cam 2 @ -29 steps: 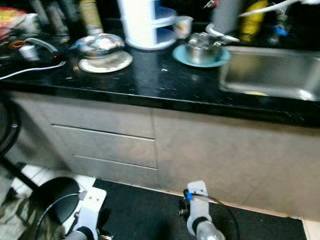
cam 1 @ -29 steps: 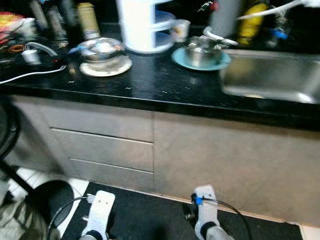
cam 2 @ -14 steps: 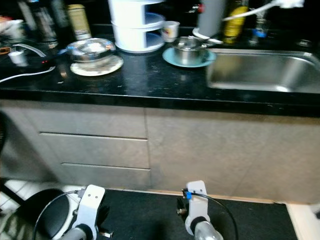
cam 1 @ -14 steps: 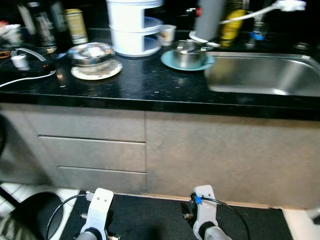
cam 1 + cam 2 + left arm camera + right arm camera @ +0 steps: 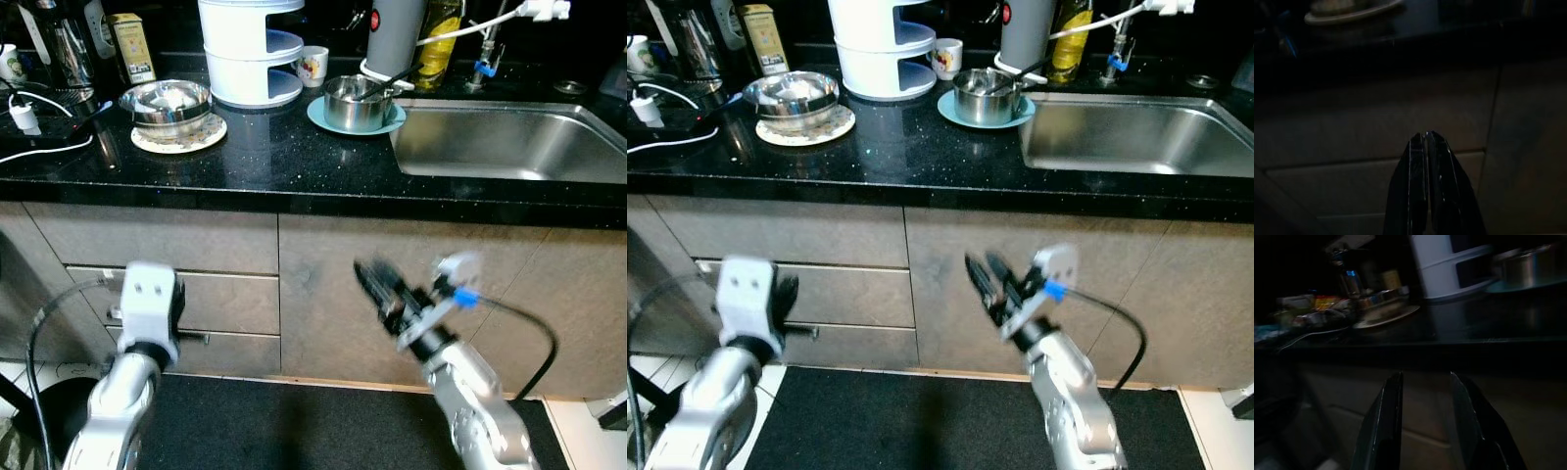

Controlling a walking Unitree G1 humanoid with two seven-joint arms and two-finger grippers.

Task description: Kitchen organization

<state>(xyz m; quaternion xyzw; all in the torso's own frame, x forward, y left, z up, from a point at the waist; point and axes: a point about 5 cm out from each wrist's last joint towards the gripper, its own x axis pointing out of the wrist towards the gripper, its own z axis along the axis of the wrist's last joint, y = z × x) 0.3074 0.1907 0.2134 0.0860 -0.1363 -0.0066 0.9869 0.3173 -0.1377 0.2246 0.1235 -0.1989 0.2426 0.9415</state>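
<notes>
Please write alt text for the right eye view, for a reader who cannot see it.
Both silver arms are raised before grey cabinets, the right claw open, the left claw shut. On the black counter above: a steel bowl on a plate, a white tiered stand, a steel pot on a teal plate, beside a steel sink.

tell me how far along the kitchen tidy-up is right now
Nothing looks done: the steel bowl sits on its mat, the pot on the teal plate, the mug by the white tiered stand. In hand: nothing; the right gripper, open, and the left gripper, shut, are in front of the cabinets below the counter. All sorting remains.
</notes>
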